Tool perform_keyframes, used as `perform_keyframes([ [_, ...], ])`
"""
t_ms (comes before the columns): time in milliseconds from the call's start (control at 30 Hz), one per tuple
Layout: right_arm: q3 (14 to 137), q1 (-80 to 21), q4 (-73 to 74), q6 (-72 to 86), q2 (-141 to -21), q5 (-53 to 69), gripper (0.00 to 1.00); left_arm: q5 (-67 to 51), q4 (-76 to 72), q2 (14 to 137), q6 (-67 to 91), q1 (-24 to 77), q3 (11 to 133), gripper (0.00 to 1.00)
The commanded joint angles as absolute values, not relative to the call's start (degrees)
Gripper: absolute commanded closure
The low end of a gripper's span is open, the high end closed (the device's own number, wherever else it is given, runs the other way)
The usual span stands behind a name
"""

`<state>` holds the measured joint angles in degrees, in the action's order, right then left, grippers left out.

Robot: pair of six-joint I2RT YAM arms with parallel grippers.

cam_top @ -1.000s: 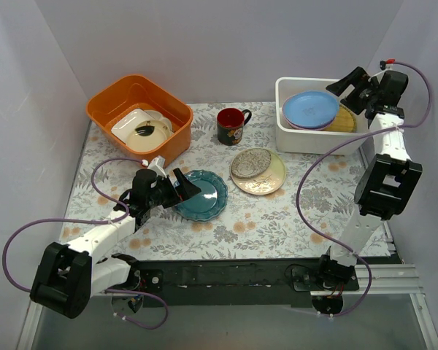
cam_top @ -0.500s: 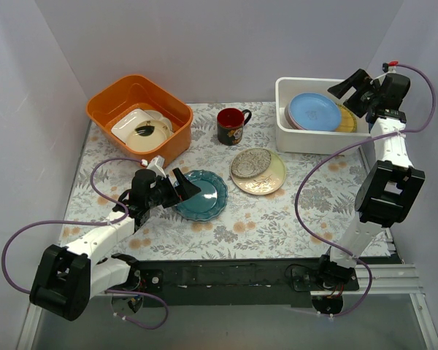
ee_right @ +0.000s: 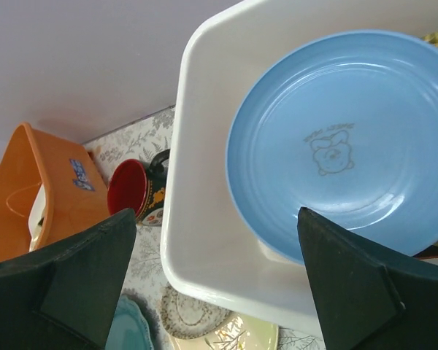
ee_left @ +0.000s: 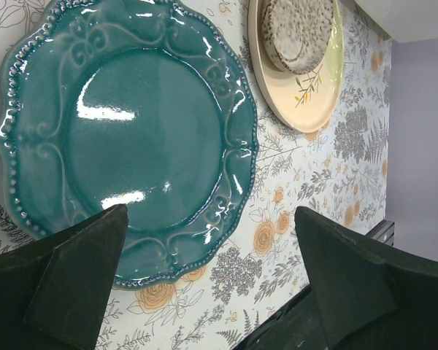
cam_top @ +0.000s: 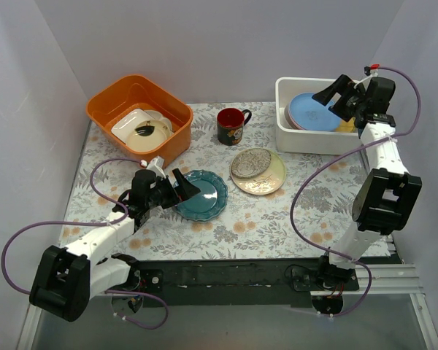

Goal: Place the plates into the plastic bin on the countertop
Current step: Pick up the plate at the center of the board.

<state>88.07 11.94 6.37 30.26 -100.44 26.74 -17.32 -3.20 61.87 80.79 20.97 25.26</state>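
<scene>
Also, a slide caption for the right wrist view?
Open right gripper over the blue plate inside the plastic bin.

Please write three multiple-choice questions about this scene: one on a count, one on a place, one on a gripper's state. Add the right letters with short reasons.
1. How many plates lie on the countertop, outside the plastic bin? A one; B three; C five.
2. Where is the blue plate? A on the countertop; B in the plastic bin; C in the orange tub.
3. Over the teal plate, the left gripper is: A open; B shut on the plate; C shut, empty.
Answers: 1 B, the teal plate, the grey patterned plate and the cream plate under it; 2 B, it lies inside the bin's walls; 3 A, its fingers stand wide apart.
</scene>
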Motion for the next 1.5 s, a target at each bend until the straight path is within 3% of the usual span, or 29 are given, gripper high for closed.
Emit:
perform_keyframes([
  [0, 85.79, 10.02, 5.36, 27.86, -95.37, 27.07, 0.02, -15.65, -1.41, 59.85, 80.16, 21.09, 26.98, 0.02],
  [933, 78.31, -6.85, 8.53, 25.05, -89.03, 28.30, 0.02, 1.76, 12.66, 62.05, 85.25, 21.09, 29.53, 0.02],
  [1467, 76.29, -13.09, 7.21, 25.75, -91.23, 31.11, 0.03, -2.55, 1.68, 58.72, 88.33, 21.09, 19.43, 0.08],
])
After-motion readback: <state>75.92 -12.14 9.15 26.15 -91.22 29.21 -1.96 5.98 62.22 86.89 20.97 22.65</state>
